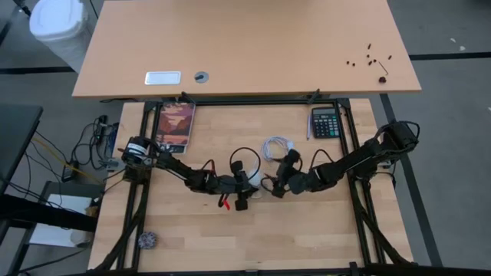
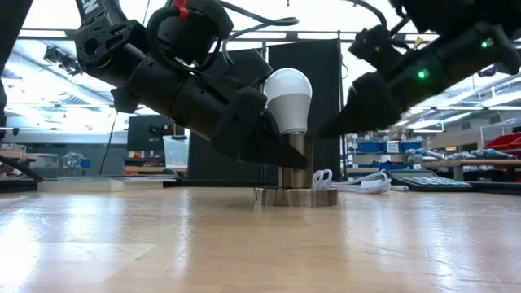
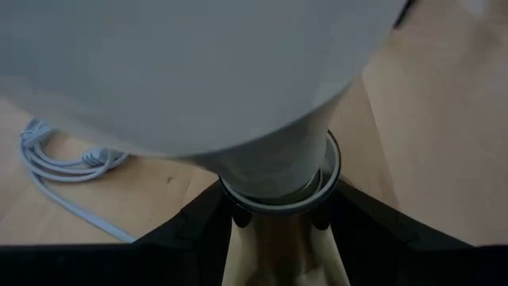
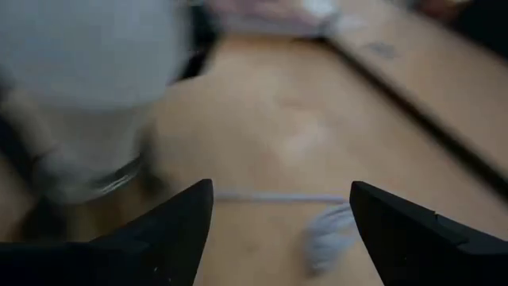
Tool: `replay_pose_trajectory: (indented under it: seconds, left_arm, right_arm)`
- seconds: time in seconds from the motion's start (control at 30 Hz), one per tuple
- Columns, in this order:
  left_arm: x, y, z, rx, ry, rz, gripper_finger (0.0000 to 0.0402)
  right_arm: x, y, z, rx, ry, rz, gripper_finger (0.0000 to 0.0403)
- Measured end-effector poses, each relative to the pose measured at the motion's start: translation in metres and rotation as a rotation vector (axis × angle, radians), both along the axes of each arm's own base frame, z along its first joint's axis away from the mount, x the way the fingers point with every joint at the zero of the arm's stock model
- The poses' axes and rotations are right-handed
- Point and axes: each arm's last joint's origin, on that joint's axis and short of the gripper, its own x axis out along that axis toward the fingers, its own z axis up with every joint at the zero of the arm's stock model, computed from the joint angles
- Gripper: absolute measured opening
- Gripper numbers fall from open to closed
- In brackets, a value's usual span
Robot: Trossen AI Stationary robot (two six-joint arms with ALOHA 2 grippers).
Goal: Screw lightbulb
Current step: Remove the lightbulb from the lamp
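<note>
Low view: the lightbulb (image 2: 288, 99) stands upright in the silvery socket (image 2: 295, 189) mid-table (image 2: 260, 244). The left claw (image 2: 281, 155) clasps the socket's stem just under the bulb. The right claw (image 2: 334, 129) hangs beside it, fingers spread wide, gripping nothing

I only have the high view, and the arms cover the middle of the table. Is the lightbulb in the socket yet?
Observer: Yes. In the low view the lightbulb stands upright in the socket; how far it is screwed in does not show.
Operator: What is the left tool on?
Observer: Its wrist view shows the left tool closed around the socket's column, just under the bulb.
Operator: And the right tool?
Observer: The right tool is open, with the bulb off to one side, not between its fingers.
</note>
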Motion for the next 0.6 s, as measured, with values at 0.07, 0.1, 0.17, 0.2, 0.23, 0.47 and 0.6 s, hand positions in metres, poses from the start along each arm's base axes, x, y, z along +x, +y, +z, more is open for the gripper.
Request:
replay_pose_trajectory:
  seconds: [0.07, 0.1, 0.17, 0.2, 0.23, 0.47, 0.6]
  left_arm:
    - [0.000, 0.000, 0.000, 0.001, 0.000, 0.001, 0.0193]
    - [0.000, 0.000, 0.000, 0.001, 0.000, 0.001, 0.0193]
    - [0.000, 0.000, 0.000, 0.002, 0.000, 0.004, 0.0193]
    - [0.000, 0.000, 0.000, 0.003, 0.000, 0.004, 0.0193]
    - [0.000, 0.000, 0.000, 0.003, 0.000, 0.005, 0.0193]
    - [0.000, 0.000, 0.000, 0.004, -0.001, 0.007, 0.0193]
    - [0.000, 0.000, 0.000, 0.005, -0.003, 0.010, 0.0193]
  right_arm:
    - [0.001, 0.003, -0.003, 0.057, 0.036, 0.110, 0.0306]
    - [0.001, 0.005, -0.002, 0.087, 0.039, 0.159, 0.0306]
    - [0.003, 0.008, -0.003, 0.132, 0.039, 0.220, 0.0306]
    - [0.003, 0.009, -0.004, 0.149, 0.046, 0.237, 0.0306]
    - [0.003, 0.009, -0.005, 0.162, 0.047, 0.248, 0.0306]
    - [0.012, 0.006, 0.005, 0.249, -0.088, 0.304, 0.0306]
    - [0.015, 0.002, 0.003, 0.261, -0.101, 0.296, 0.0306]
